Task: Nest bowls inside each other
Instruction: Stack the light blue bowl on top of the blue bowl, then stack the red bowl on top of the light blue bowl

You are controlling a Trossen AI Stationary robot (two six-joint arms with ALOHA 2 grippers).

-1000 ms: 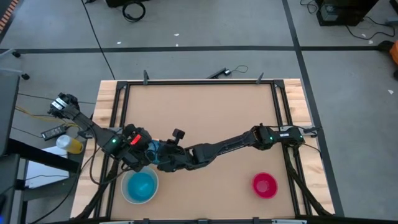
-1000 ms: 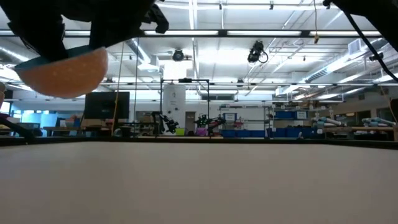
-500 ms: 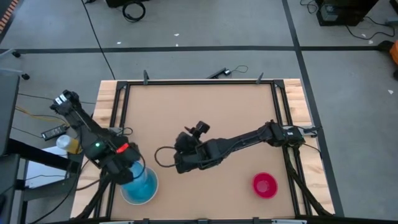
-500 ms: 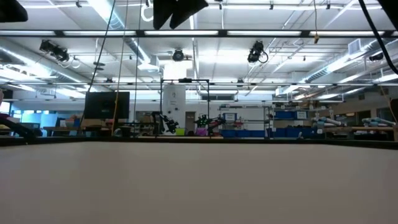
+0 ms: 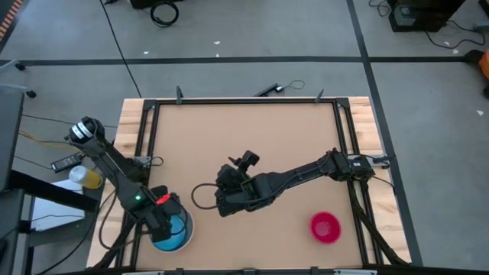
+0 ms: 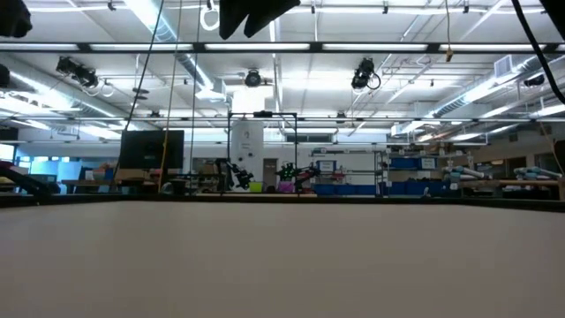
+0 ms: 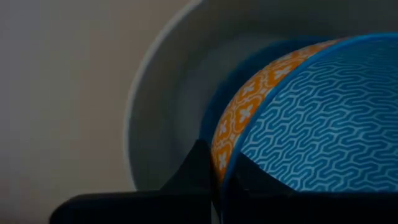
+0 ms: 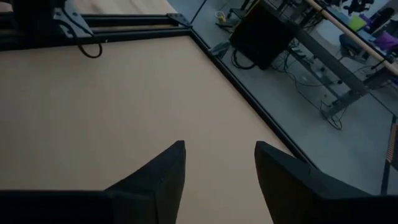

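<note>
My left gripper (image 5: 170, 224) stands at the table's near left corner, pointing down, shut on a bowl that is orange-patterned outside and blue-patterned inside (image 7: 311, 130). Beneath it a white-grey bowl (image 7: 158, 93) stands on the table with a light blue bowl (image 7: 219, 102) inside it. A small magenta-red bowl (image 5: 325, 227) rests on its base near the front right. My right gripper (image 5: 220, 192) hovers open over the middle of the board; in the right wrist view (image 8: 221, 155) only bare board lies between its fingers. My left gripper holds the orange-and-blue bowl by its rim (image 7: 227, 155). One finger (image 7: 194, 169) is on the orange outer wall and the other (image 7: 252, 177) on the blue inner side. The fingers come from above. The bowl is tilted, down within the white-grey bowl; whether it rests there I cannot tell.
Black frame rails (image 5: 244, 101) run along the table's edges. A yellow cup (image 5: 90, 178) stands off the table to the left. Bare brown board (image 5: 252, 137) spreads across the far half and between the two grippers.
A second ago both grippers met at the orange-and-blue bowl, left of centre. My left gripper has since carried it toward the near edge and down over the white-grey bowl, turning as it went. My right gripper has drawn back from the bowl toward the right and risen.
</note>
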